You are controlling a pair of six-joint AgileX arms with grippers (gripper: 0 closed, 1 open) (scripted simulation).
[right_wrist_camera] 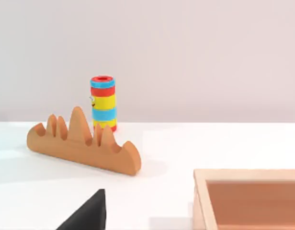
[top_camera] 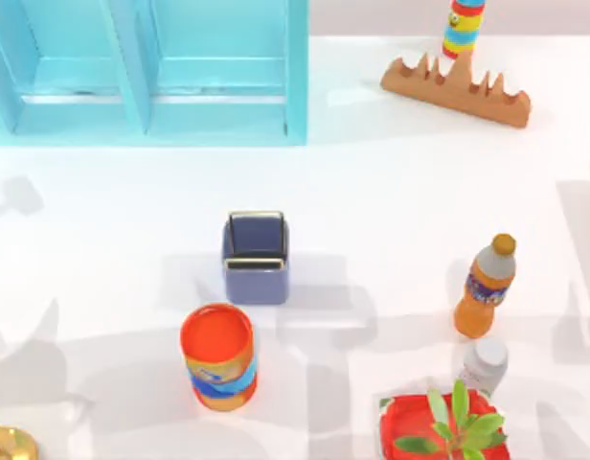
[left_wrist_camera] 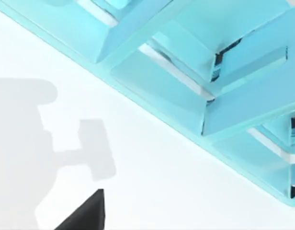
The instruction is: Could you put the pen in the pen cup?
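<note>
A white table (top_camera: 391,182) carries everything. A pale blue shelf unit (top_camera: 147,72) stands at its far left. A jagged wooden rack (top_camera: 455,88) lies far right, a striped cylinder (top_camera: 463,29) just behind it. Mid-table sits the pen cup (top_camera: 256,257), with an orange can (top_camera: 218,356) near it in front. At the right stand an orange bottle (top_camera: 485,287), a white-capped bottle (top_camera: 484,364) and a red planter (top_camera: 439,429); a wooden tray (right_wrist_camera: 248,199) too.

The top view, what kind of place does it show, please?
Probably a rendered test tabletop rather than a real room: a plain white table holding unrelated items, such as a square slate-blue pen cup, a pale blue shelf unit and a jagged wooden rack.
</note>
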